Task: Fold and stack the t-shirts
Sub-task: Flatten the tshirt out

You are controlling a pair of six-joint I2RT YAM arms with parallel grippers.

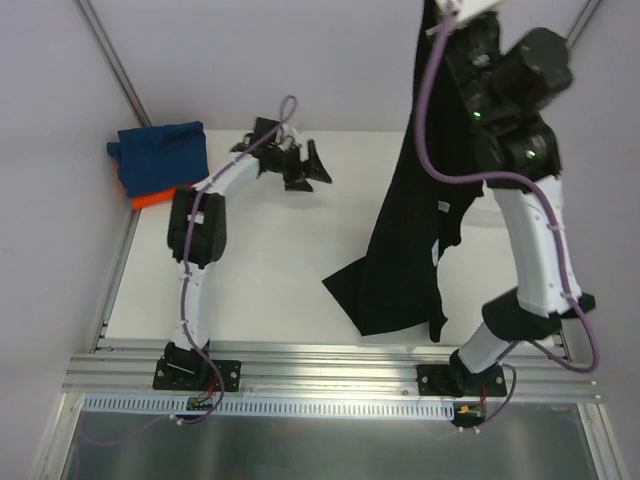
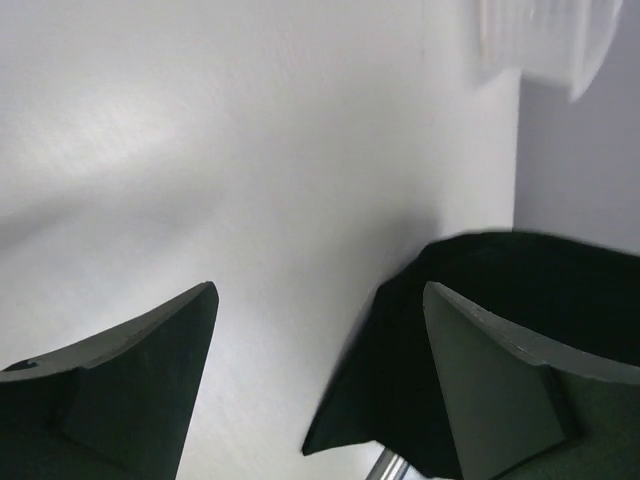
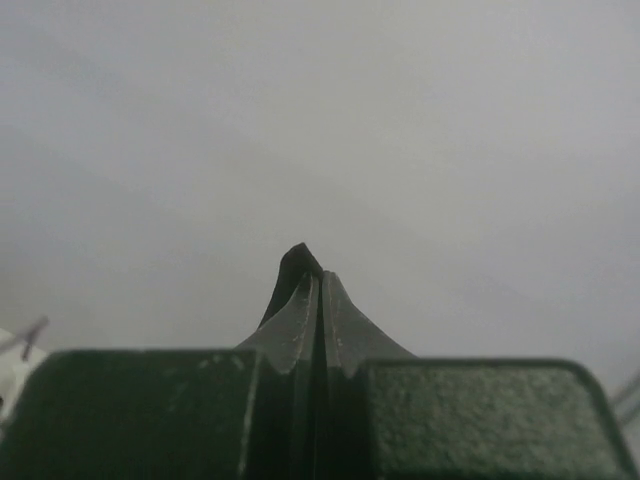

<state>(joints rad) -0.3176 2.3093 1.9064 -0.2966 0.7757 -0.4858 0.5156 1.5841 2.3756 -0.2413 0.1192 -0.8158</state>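
Note:
The black t-shirt (image 1: 410, 240) hangs lengthwise from high up, and its lower end rests on the white table (image 1: 270, 280) at the front right. My right gripper (image 1: 447, 12) is raised to the top edge of the overhead view and is shut on the shirt's upper end. In the right wrist view a nub of black cloth (image 3: 295, 262) pokes out past the pressed-together tips of my right gripper (image 3: 321, 275). My left gripper (image 1: 305, 168) stands open and empty over the back middle of the table. A corner of the black t-shirt (image 2: 390, 385) lies beyond the open left gripper (image 2: 320, 300). The blue t-shirt (image 1: 160, 150) lies folded on the orange t-shirt (image 1: 150, 198) at the back left corner.
A white mesh basket (image 2: 540, 40) shows at the far right in the left wrist view. An aluminium rail (image 1: 320, 365) runs along the near edge of the table by the arm bases. Grey walls close the back and left sides.

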